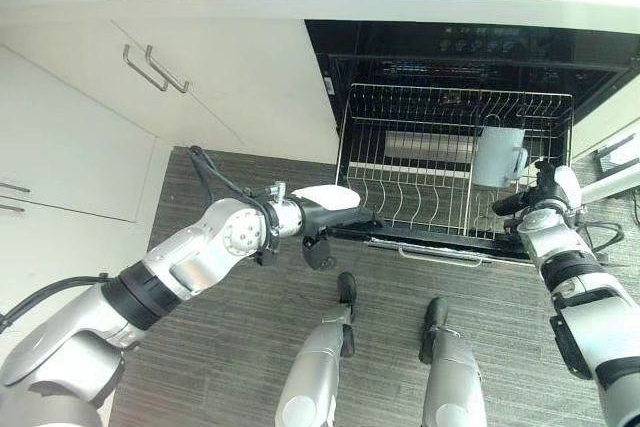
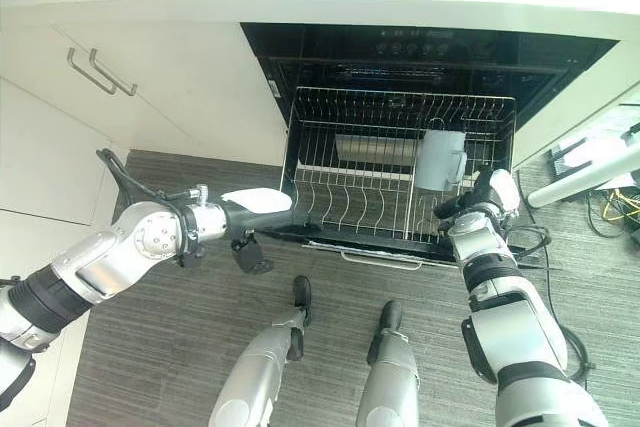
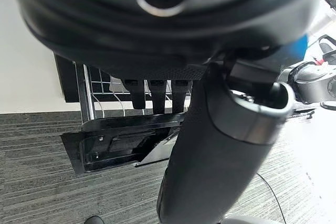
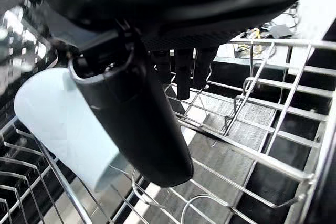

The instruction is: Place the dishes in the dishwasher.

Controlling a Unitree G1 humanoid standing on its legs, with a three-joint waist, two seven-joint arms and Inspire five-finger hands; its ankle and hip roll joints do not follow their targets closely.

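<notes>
While the dishwasher (image 1: 330, 57) stands open with its wire rack (image 1: 400, 192) pulled out, both hands hang at the rack's front edge.
A pale blue mug (image 1: 497, 156) sits in the rack's right part. The right hand (image 1: 535, 197), fingers straight and released, is just beside it; the left hand (image 1: 335, 209), fingers also straight, holds nothing.

A mug (image 1: 497, 156) stands in the rack's (image 1: 400, 197) right part, inside the dishwasher (image 1: 470, 52).
</notes>
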